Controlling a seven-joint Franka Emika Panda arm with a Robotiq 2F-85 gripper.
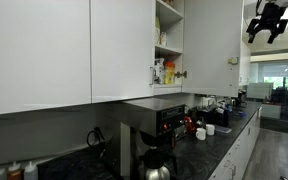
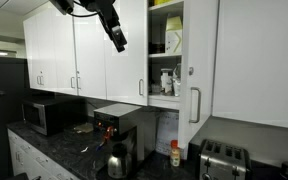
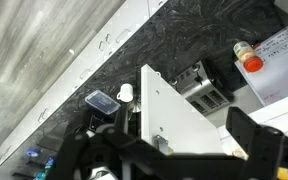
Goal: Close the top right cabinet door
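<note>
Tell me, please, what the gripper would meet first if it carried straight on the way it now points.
Probably the top right cabinet door, which the wrist view shows straight ahead of the gripper; depth is unclear, and past it lies the dark countertop.

An exterior view sat close against the wall units, just above their bottom edge, and looked along their fronts and down the worktop toward a bright far end, with the hand at top right. An exterior view stood farther back in the room and faced the units at an angle from the opposite end. Both took in the open cabinet and the coffee machine. The wrist view looked steeply down from high above the worktop and shared the toaster with that room-side view.
</note>
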